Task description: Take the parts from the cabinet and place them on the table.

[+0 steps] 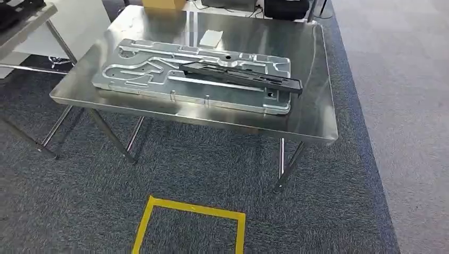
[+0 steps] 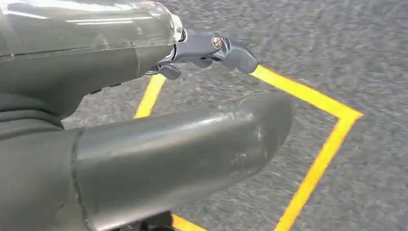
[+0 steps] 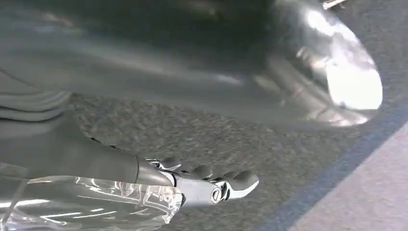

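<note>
— Two parts lie on the steel table, both well ahead of the robot's hands, which hang low over the carpet. The large silver stamped panel rests flat across the tabletop, and the long black part lies on top of it, running along its length toward the table's right end.

— And the hands themselves?

— The left hand holds nothing. Its thick grey thumb reaches out over the grey carpet, and the darker fingers stretch apart from it, so the hand is spread. Beneath and beyond it runs the yellow tape square marked on the floor.

— The right one?

— The right hand is likewise empty. Its thumb, bright with reflected light, stands apart from the dark fingers, with bare carpet between them. Past the fingertips the dark carpet gives way to a paler grey floor strip.

— Anything else near the parts?

— A small pale sheet lies on the table beyond the panel, farther from the hands, and a cardboard box sits at the far edge. Another table stands off to the left side.
</note>
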You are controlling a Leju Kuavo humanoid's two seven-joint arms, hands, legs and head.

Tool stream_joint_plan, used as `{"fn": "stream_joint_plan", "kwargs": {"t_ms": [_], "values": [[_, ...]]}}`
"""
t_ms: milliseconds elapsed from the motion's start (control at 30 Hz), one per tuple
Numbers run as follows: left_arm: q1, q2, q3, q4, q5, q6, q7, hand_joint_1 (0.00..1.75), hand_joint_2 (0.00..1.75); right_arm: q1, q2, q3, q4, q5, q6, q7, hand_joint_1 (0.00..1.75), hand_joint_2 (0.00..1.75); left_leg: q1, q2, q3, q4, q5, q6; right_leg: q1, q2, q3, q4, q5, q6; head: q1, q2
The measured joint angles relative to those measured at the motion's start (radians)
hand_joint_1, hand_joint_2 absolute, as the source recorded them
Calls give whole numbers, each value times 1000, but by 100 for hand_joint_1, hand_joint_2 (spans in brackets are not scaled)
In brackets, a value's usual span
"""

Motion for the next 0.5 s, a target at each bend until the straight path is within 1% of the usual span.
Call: {"fn": "stream_joint_plan", "kwargs": {"t_ms": [33,67,100,133,167,200,233,267,300,333,367,400,433,467,500], "values": [[0,-1,2,0,0,0,0,0,0,-3,-2,-3,8,1,0,0,0,0,1,-11,-21,9,11,-5,-2,13,70,-93,26,-2,0,0],[-2,-2,2,0,-1,0,0,0,0,-6,-5,-7,14,1,0,-1,0,0,1,-21,-35,20,20,-11,-5,47,139,-188,15,-6,0,0],[-4,-2,2,0,0,0,0,0,0,-10,-6,-8,19,1,0,-1,0,0,-5,-31,-52,31,27,-17,-1,68,187,-277,-25,-12,3,0],[-3,-2,3,-1,0,0,-1,0,0,-11,-7,-10,24,3,0,-1,0,0,-4,-37,-54,31,37,-22,0,62,183,-277,-31,-17,-1,0],[-2,-2,5,-1,0,0,-1,0,0,-12,-7,-13,28,3,0,-4,0,0,-4,-44,-59,30,48,-28,1,54,177,-278,-29,-21,5,0],[1,-2,5,-2,-1,0,-1,0,0,-14,-7,-14,32,3,0,-3,0,0,-2,-55,-62,25,61,-36,7,45,172,-273,-22,-30,3,0],[6,-2,7,-3,0,0,-1,0,0,-15,-7,-14,36,3,0,-3,0,0,0,-62,-68,22,72,-43,1,34,166,-276,-8,-41,6,0],[8,-3,8,-3,0,0,-1,0,0,-18,-7,-16,40,3,-1,-3,0,0,5,-35,-75,40,39,-43,0,14,154,-277,4,-53,8,0],[10,-4,8,-3,-1,0,0,0,0,-19,-8,-16,42,4,-1,-4,0,0,5,-9,-90,81,-26,-46,1,9,140,-277,15,-61,-2,0],[7,-5,8,-3,-1,0,0,0,0,-17,-8,-16,44,4,-1,-4,0,0,10,6,-108,150,-98,-53,2,-4,126,-276,27,-62,-5,0],[3,-5,8,-3,-1,0,0,0,0,-16,-9,-18,46,4,-3,-4,0,0,11,12,-127,238,-156,-61,3,-19,109,-274,40,-61,-5,0],[3,-5,8,-3,-1,0,0,0,0,-15,-10,-19,48,4,-3,-4,0,0,12,15,-137,314,-184,-67,4,-32,90,-271,51,-60,-5,0],[2,-5,8,-3,-1,0,0,0,0,-16,-10,-19,51,4,-3,-4,0,0,14,16,-133,356,-177,-71,4,-44,73,-266,62,-58,-5,0],[3,-5,8,-3,-1,0,0,0,0,-17,-10,-19,53,4,-3,-4,0,0,15,16,-111,360,-146,-73,4,-56,55,-259,69,-55,-6,0],[4,-5,8,-3,-1,0,0,0,0,-18,-10,-19,54,4,-3,-4,0,0,16,18,-68,323,-103,-72,4,-68,36,-250,76,-53,-6,0]]}}
